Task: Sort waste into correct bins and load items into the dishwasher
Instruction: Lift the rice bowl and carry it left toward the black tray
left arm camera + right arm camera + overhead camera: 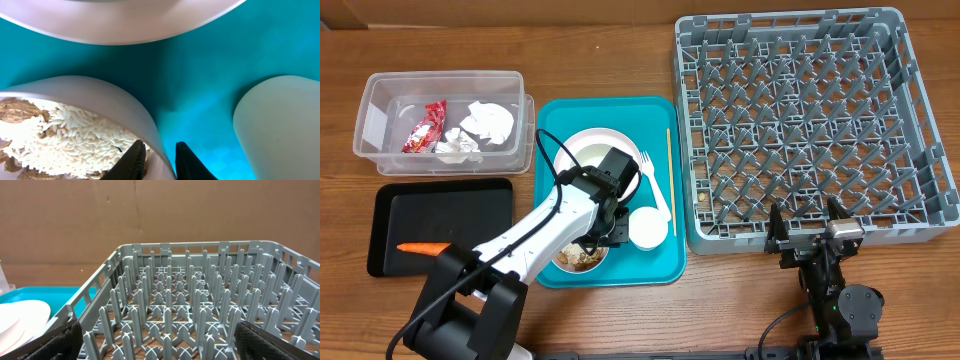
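Observation:
My left gripper (605, 236) is down at the right rim of a white bowl (578, 258) of rice and nut scraps (75, 135) on the teal tray (660, 268). In the left wrist view one finger is inside the bowl (125, 105) and the other outside, closing on its wall. A white cup (647, 227), plate (582, 150), fork (652, 180) and wooden stick (670, 170) lie on the same tray. The grey dishwasher rack (685, 130) stands at the right. My right gripper (809, 228) hangs open at its front edge.
A clear tub (380, 100) at the back left holds a red wrapper (426, 127) and crumpled napkins (488, 120). In front of it a black tray (470, 200) carries an orange carrot (420, 247). The rack's upright pegs (190, 280) fill the right wrist view.

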You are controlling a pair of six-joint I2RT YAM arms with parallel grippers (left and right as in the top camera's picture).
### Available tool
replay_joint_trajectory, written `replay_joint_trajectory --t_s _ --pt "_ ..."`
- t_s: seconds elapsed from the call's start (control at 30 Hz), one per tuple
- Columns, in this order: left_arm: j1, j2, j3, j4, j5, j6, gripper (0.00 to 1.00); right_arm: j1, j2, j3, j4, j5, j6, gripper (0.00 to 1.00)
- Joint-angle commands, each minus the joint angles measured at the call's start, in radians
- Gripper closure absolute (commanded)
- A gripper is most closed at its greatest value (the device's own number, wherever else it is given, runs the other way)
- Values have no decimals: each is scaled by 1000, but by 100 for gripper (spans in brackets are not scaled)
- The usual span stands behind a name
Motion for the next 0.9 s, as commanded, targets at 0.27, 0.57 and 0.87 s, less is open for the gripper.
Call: replay_joint_trajectory --t_s 0.27,0.57,0.87 --pt "3 10 -13 0 8 20 88 0 -11 -11 4 2 -1 0" --pt "3 10 -12 -3 8 19 96 0 -11 -11 4 2 -1 0" --pt "3 10 11 -48 7 20 96 0 -11 -11 5 2 -1 0"
